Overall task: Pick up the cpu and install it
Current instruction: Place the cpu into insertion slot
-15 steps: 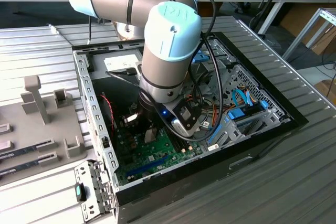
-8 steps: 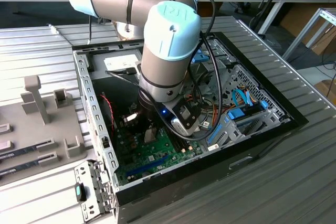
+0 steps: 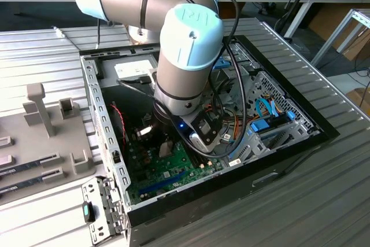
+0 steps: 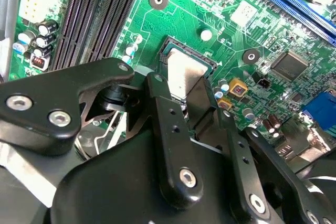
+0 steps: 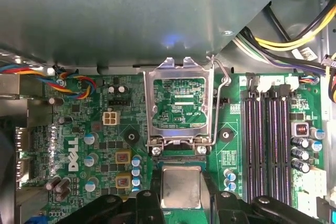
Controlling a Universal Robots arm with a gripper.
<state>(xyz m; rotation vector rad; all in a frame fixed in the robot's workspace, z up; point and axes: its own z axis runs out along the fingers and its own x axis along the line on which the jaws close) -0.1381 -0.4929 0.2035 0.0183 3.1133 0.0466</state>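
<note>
The arm (image 3: pixel 185 56) is bending steeply downward, wrist lowest; in both wrist views the end effector (image 5: pixel 181 195) is gripping the cpu (image 5: pixel 181 186) between black fingers (image 4: pixel 170 129).

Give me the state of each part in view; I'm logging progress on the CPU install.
cpu: lying flat in the socket, between the pincer fingers.
Socket load plate: flipped open, standing up.
Socket lever: raised.
Memory slots: empty.
Computer case: side panel off, motherboard exposed.
</note>
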